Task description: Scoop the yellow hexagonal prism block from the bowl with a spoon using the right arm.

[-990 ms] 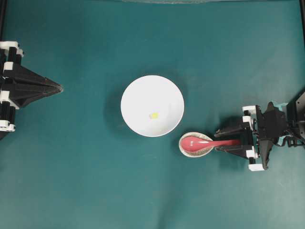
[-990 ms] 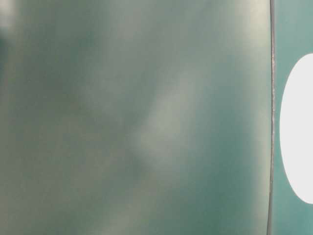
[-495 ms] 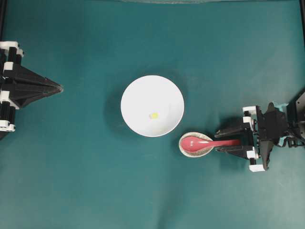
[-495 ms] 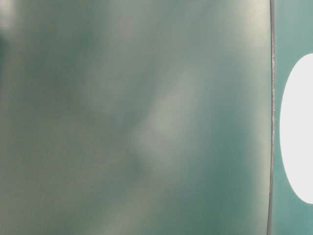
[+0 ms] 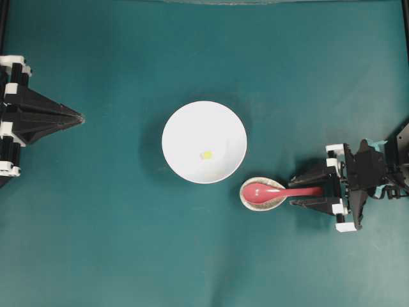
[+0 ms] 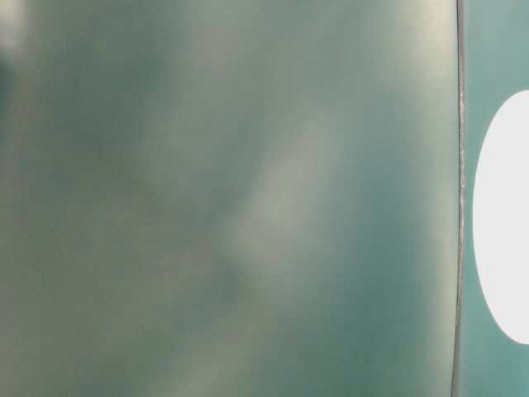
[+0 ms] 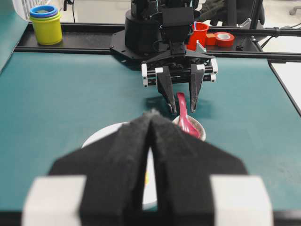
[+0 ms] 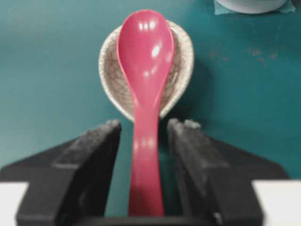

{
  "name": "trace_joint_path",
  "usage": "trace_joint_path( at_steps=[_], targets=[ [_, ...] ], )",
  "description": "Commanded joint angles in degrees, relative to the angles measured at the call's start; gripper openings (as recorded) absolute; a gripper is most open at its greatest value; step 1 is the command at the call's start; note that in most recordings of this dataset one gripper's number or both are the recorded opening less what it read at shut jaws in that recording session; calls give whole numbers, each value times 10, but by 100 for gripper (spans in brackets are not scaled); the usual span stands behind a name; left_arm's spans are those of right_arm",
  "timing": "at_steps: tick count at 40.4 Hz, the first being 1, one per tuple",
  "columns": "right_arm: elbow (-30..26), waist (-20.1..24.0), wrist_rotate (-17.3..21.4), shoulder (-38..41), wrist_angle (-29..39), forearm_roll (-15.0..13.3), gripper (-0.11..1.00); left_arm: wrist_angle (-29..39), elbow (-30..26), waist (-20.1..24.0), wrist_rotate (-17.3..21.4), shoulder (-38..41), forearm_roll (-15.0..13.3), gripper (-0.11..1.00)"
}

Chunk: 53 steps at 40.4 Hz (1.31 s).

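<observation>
The white bowl (image 5: 192, 121) sits mid-table with the tiny yellow block (image 5: 206, 155) inside it. The pink-red spoon (image 5: 281, 191) lies with its scoop in the small speckled spoon rest (image 5: 250, 203), just right of the bowl. My right gripper (image 5: 292, 191) is open. Its jaws straddle the spoon handle with a gap on each side, as the right wrist view shows for the spoon (image 8: 145, 56) and gripper (image 8: 143, 125). My left gripper (image 5: 82, 118) is shut and empty at the far left, pointing at the bowl (image 7: 101, 136).
Beyond the table's far edge in the left wrist view stand stacked yellow and blue cups (image 7: 45, 23), a red cup (image 7: 200, 33) and a red tape roll (image 7: 224, 38). The table-level view is blurred, with only the bowl's white side (image 6: 504, 223) showing.
My right gripper's jaws have narrowed slightly around the spoon handle. The spoon, bowl, block and left arm have not moved.
</observation>
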Motion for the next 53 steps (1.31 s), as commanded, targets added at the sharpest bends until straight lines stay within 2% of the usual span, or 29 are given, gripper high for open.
trace_joint_path(
  at_steps=[1,15,46,53],
  targets=[
    [-1,3,0,-5,-6,2,49,-3,-11,1,-1,4,1,0],
    [-2,3,-2,-6,-6,3,35,-3,-11,1,-1,5,1,0],
    [-3,3,-10,-19,-4,3,35,-5,-11,1,-1,4,1,0],
    [-1,3,-10,-33,-4,3,26,-4,-11,1,-1,4,1,0]
  ],
)
